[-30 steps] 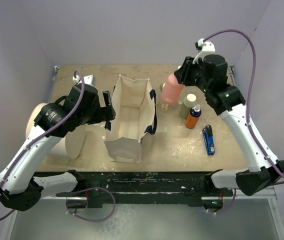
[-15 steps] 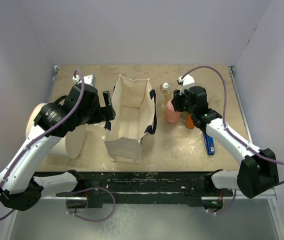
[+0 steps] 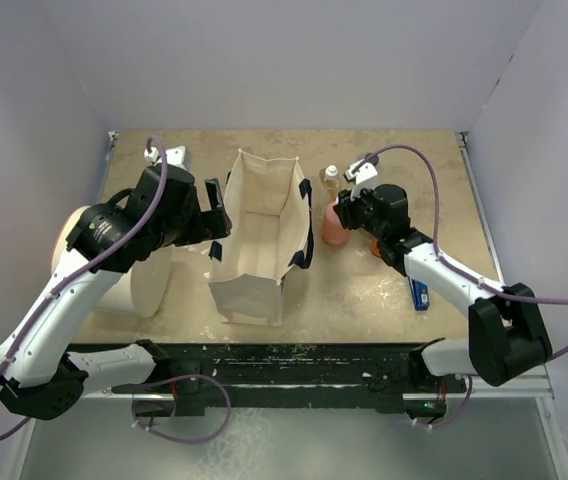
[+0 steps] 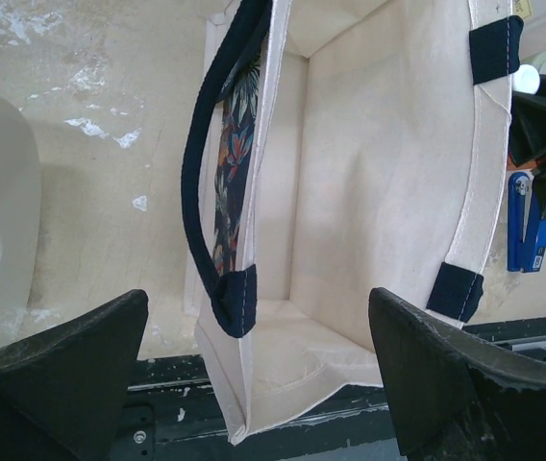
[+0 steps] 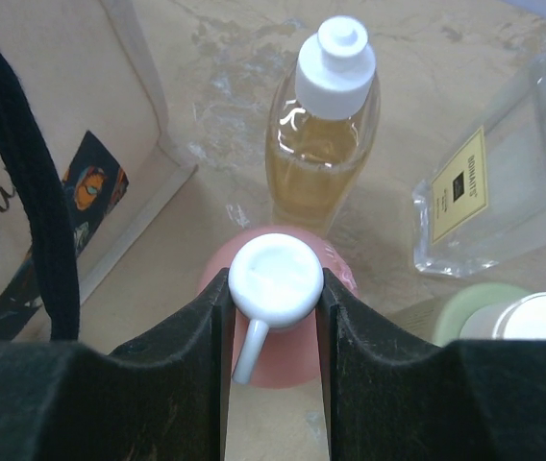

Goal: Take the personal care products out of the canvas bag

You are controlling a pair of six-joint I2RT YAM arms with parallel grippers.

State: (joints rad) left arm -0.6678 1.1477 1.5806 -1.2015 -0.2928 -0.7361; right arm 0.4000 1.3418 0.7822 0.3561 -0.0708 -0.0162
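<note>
The beige canvas bag (image 3: 259, 235) stands open at mid-table, and its inside (image 4: 369, 173) shows only bare cloth. My left gripper (image 3: 214, 215) hovers open over the bag's left wall (image 4: 259, 317). My right gripper (image 3: 349, 215) is shut on the white pump head of the pink pump bottle (image 3: 334, 228), which stands upright just right of the bag. The wrist view shows both fingers pressed against the pump head (image 5: 273, 288) above the pink body (image 5: 284, 366). Beyond it are the yellowish white-capped bottle (image 5: 323, 134), the clear black-capped bottle (image 5: 484, 192) and the olive-green bottle (image 5: 465, 312).
A large white cylinder (image 3: 134, 270) lies left of the bag under my left arm. A flat blue-and-black tool (image 3: 419, 293) lies on the table to the right, partly under my right arm. The bag's black strap (image 5: 23, 173) hangs close to my right gripper.
My right arm has come down from the back right, carrying the pink pump bottle forward and left to table level beside the bag. The left arm has stayed put.
</note>
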